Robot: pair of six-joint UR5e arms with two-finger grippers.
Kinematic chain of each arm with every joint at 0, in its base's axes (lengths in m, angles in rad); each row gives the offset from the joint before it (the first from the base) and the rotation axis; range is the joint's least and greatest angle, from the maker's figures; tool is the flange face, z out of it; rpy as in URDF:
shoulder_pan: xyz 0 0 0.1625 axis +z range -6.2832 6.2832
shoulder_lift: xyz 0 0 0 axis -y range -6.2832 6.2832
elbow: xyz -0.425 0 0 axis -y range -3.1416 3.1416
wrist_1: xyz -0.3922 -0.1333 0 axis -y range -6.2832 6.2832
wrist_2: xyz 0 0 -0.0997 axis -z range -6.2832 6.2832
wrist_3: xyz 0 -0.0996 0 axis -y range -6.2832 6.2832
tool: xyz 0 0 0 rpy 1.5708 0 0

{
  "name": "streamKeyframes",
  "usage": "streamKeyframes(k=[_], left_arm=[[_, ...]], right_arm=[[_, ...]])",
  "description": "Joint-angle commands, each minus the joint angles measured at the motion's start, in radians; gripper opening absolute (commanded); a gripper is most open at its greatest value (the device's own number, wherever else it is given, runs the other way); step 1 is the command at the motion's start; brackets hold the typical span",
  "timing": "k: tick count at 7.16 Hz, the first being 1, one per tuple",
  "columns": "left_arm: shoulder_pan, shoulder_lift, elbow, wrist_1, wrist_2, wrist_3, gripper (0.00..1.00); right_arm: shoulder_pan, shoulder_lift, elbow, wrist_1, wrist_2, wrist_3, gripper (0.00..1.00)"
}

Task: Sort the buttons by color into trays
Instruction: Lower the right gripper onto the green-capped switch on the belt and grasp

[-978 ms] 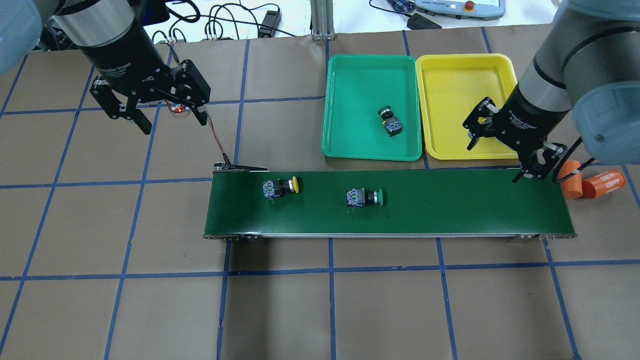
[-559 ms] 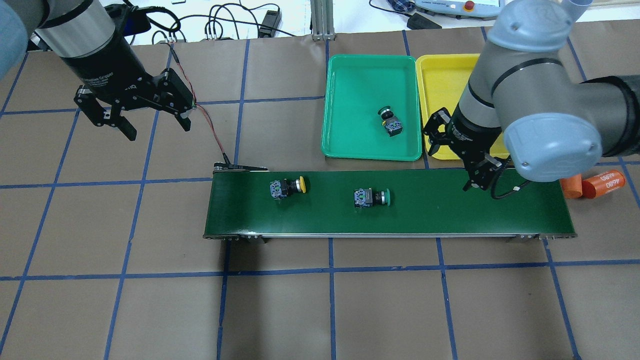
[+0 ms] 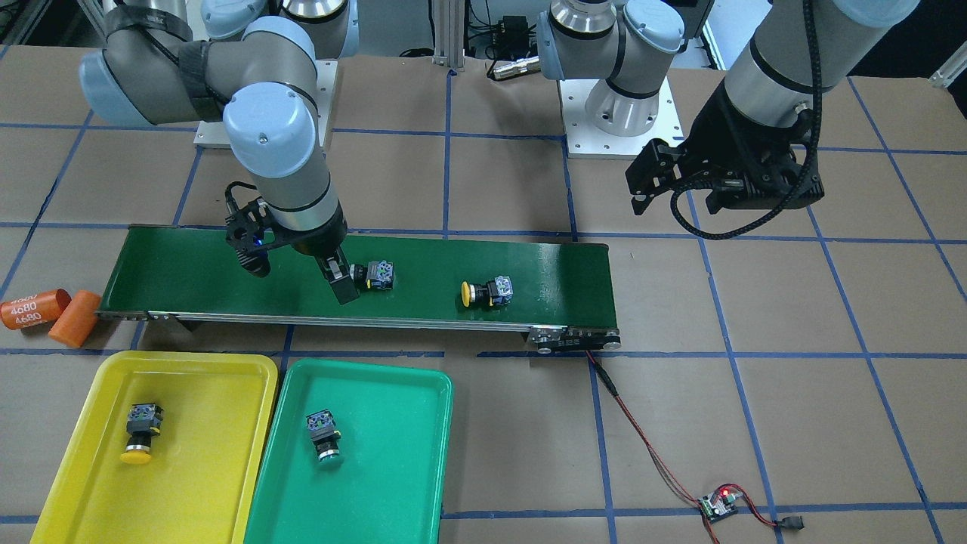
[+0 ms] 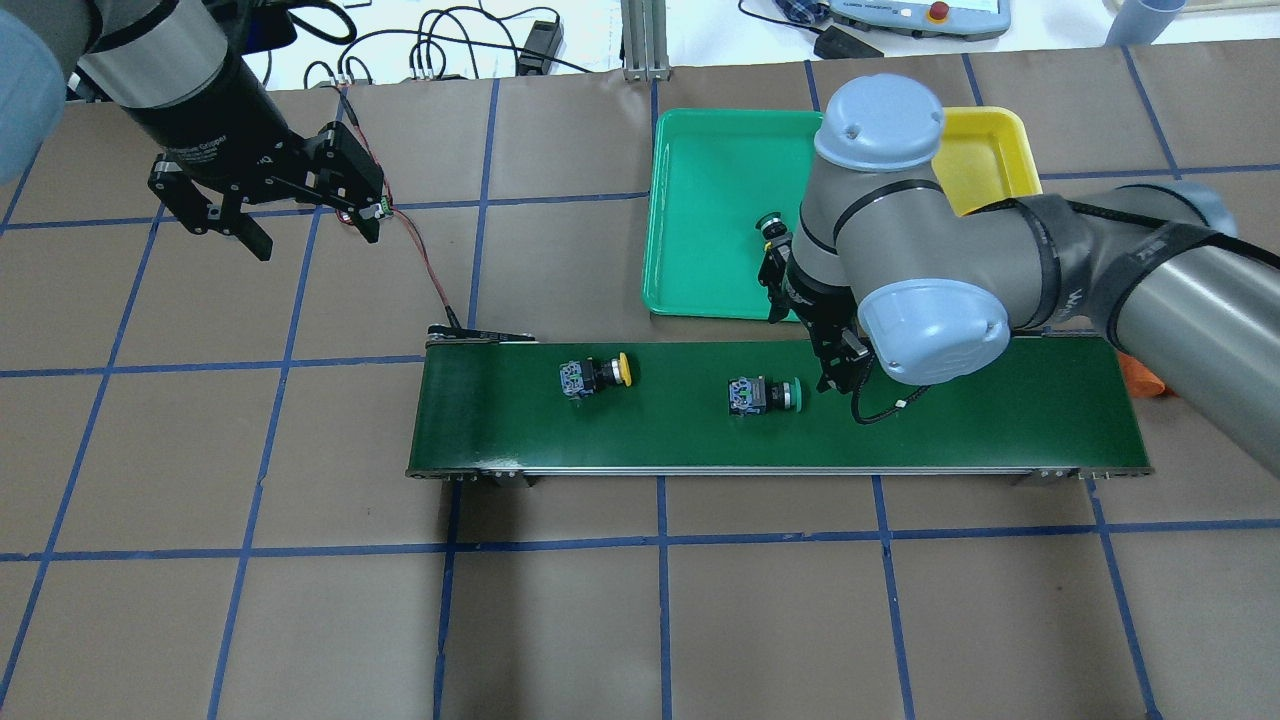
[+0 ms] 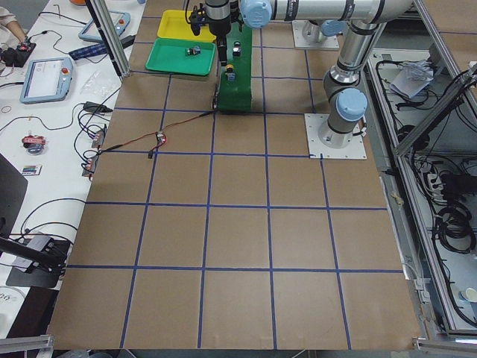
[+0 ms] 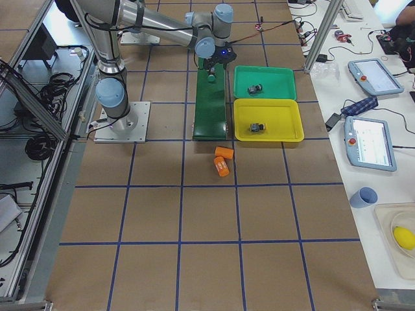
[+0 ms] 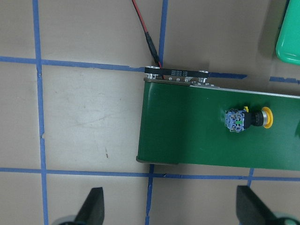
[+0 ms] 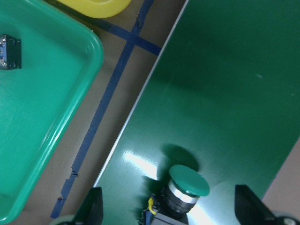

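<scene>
Two buttons lie on the conveyor belt [image 4: 950, 420]: a yellow-capped button [image 4: 597, 377] towards its left end and a green-capped button [image 4: 765, 396] near the middle. My right gripper [image 4: 805, 335] is open above the belt, one finger close to that green cap; in the right wrist view the cap [image 8: 188, 180] shows between the fingers at the bottom edge. The green tray [image 4: 700, 200] holds a green button [image 3: 323, 434]. The yellow tray [image 3: 204, 423] holds a yellow button [image 3: 141, 431]. My left gripper [image 4: 312, 232] hangs open and empty over the table, far left.
Two orange cylinders [image 3: 45, 313] lie on the table off the belt's end near the yellow tray. A red wire [image 4: 420, 260] runs from the belt's other end to a small circuit board [image 3: 718, 505]. Brown paper with blue grid lines covers the table.
My right arm swung from beside the yellow tray leftwards over the belt to the green button. Both belt buttons drifted right. My left gripper shifted slightly back and left.
</scene>
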Motion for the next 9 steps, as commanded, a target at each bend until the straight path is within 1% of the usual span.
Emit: streamKeyframes(k=[1, 4, 5, 6, 7, 9], left_arm=[[0.000, 0.002, -0.001, 0.006, 0.001, 0.000, 1.00], [0.001, -0.003, 0.000, 0.016, -0.001, 0.000, 1.00], [0.001, -0.004, 0.000, 0.016, -0.001, -0.002, 1.00], [0.003, -0.001, -0.001, 0.016, -0.001, -0.002, 1.00], [0.003, -0.001, -0.001, 0.016, -0.001, 0.000, 1.00], [0.006, -0.001, -0.001, 0.016, 0.001, 0.000, 1.00]], right_arm=[[0.010, 0.027, 0.001, -0.021, -0.001, 0.011, 1.00], [0.010, 0.058, 0.026, -0.018, -0.001, 0.013, 1.00], [0.010, 0.069, 0.035, -0.019, -0.001, 0.007, 0.86], [0.008, 0.076, 0.038, -0.019, -0.001, 0.001, 0.35], [0.008, 0.076, 0.037, -0.028, 0.003, -0.007, 0.00], [-0.006, 0.064, 0.024, -0.030, -0.019, -0.113, 0.00]])
